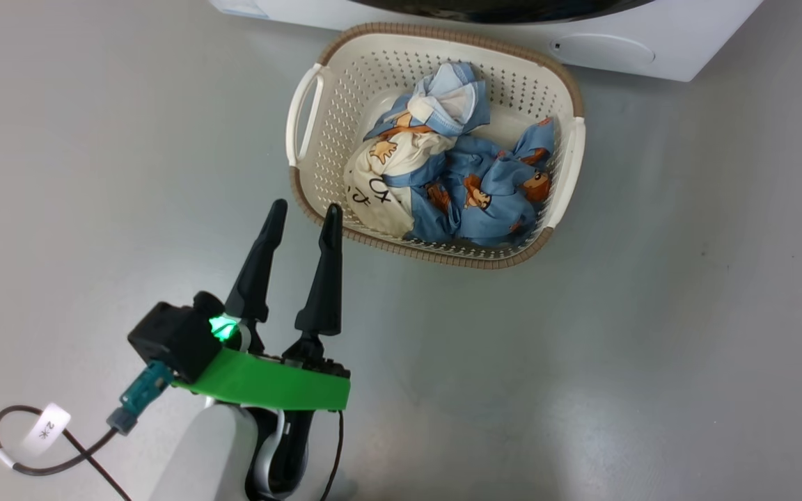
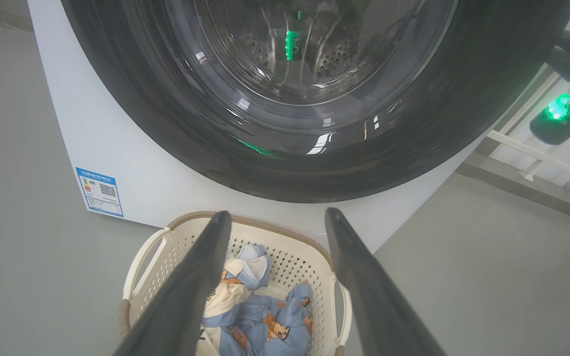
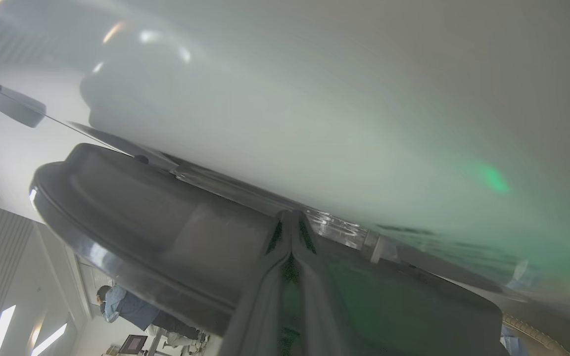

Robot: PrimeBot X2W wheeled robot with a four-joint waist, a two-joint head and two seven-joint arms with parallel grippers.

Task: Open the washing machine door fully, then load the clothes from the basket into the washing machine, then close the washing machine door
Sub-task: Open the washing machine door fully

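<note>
Two worries: the right gripper, jaws shut at the washing machine door, may slip off; the left gripper, jaws open, could bump the basket.

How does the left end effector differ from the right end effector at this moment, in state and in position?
The left end effector is open, its fingers spread apart; the right end effector is shut, fingers pressed together. The left end effector hangs by the basket of clothes, holding nothing; the right end effector has its tips at the washing machine door. Both have two long dark fingers.
</note>
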